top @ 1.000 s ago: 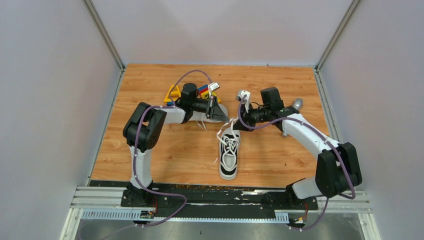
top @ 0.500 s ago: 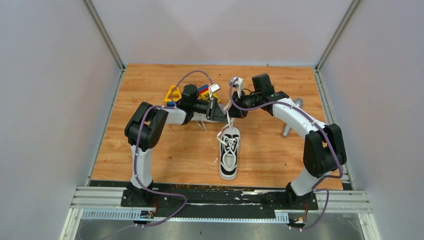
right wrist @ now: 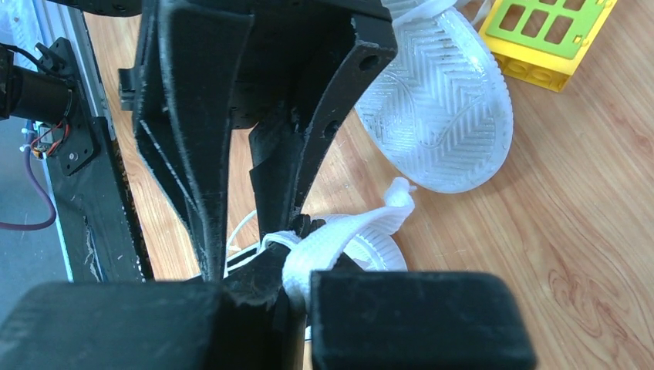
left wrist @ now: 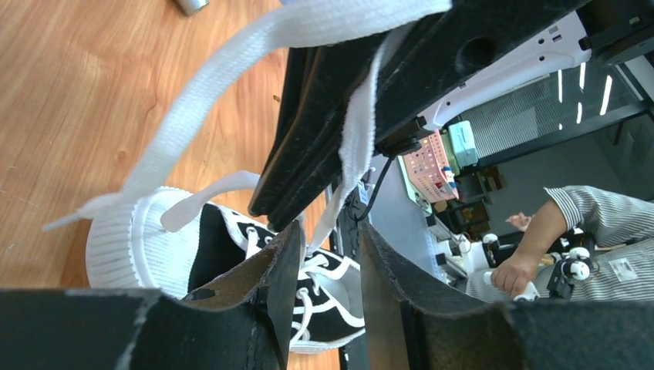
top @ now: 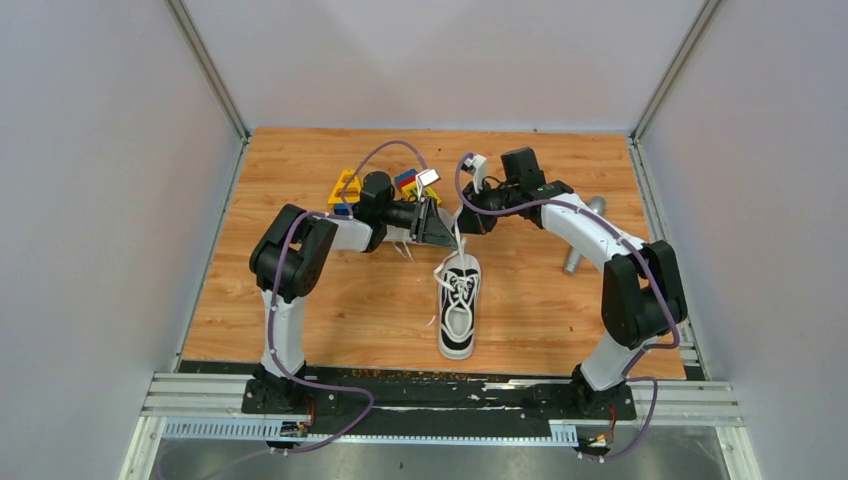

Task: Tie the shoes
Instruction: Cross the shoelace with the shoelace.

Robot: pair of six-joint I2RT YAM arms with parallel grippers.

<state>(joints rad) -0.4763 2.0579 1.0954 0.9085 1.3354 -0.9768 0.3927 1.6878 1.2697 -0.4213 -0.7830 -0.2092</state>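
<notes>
One black shoe (top: pixel 459 310) with a white toe cap stands upright mid-table, its heel towards the table's front edge. A white lace (top: pixel 458 240) rises from it to my right gripper (top: pixel 463 216), which is shut on the lace (right wrist: pixel 347 235) just above the shoe. My left gripper (top: pixel 443 228) hovers beside it. Its jaws stand apart in the left wrist view, with the hanging lace (left wrist: pixel 355 154) running down past the gap between its fingers (left wrist: pixel 281 285) and nothing pinched. The other shoe lies on its side behind, its white sole (right wrist: pixel 439 108) showing.
Colourful toy blocks (top: pixel 345 188) sit at the back left, one yellow and green block (right wrist: pixel 555 31) close to the tipped shoe. A grey metal cylinder (top: pixel 580 240) lies on the wood to the right. Grey walls enclose the table.
My left gripper has opened and let go of the lace. My right gripper has swung left and farther back, carrying the lace up beside the left gripper.
</notes>
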